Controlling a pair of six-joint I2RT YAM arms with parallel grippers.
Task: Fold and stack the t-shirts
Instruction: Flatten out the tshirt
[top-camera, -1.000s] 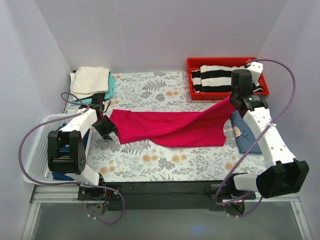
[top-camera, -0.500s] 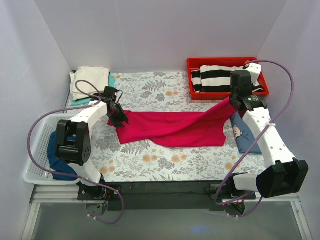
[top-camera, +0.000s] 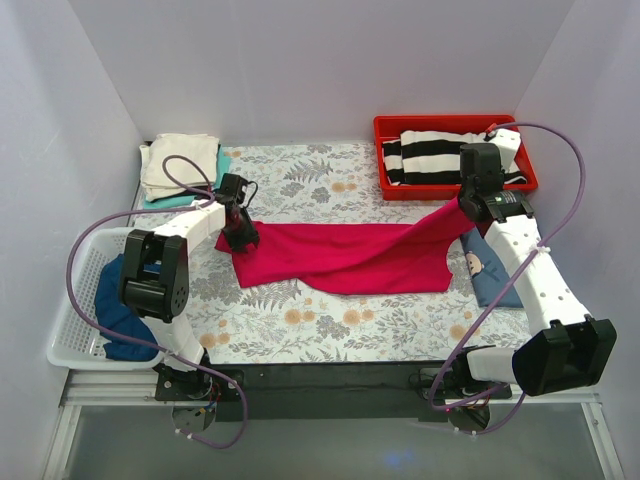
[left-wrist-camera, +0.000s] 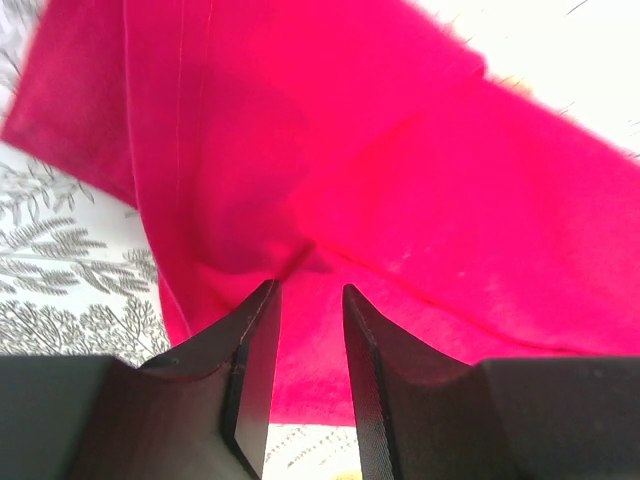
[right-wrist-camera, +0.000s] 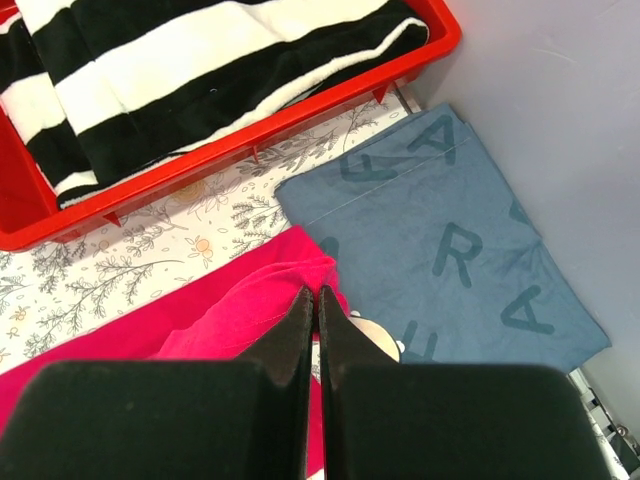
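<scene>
Top external view, far left: a white basket (top-camera: 72, 330) at the table's (top-camera: 300, 320) edge holds a crumpled navy-blue tee (top-camera: 115, 312).
Back-left corner: a folded cream tee (top-camera: 180, 160) lies on a teal tee (top-camera: 223, 166).
Left gripper (top-camera: 240, 236): down on the left end of the crimson-red tee (top-camera: 340, 255), jaws part open, not yet pinching the cloth.
Crimson-red tee: stretched across the middle of the table, its left end low and its right end lifted.
Right gripper (top-camera: 470, 206): jaws pressed together on the tee's raised right corner.
Back right: a red tray (top-camera: 384, 150) holds a folded black-and-white striped garment (top-camera: 435, 155).
Far right: a slate-blue printed tee (top-camera: 492, 278) lies flat on the table, just beside the red cloth.
</scene>
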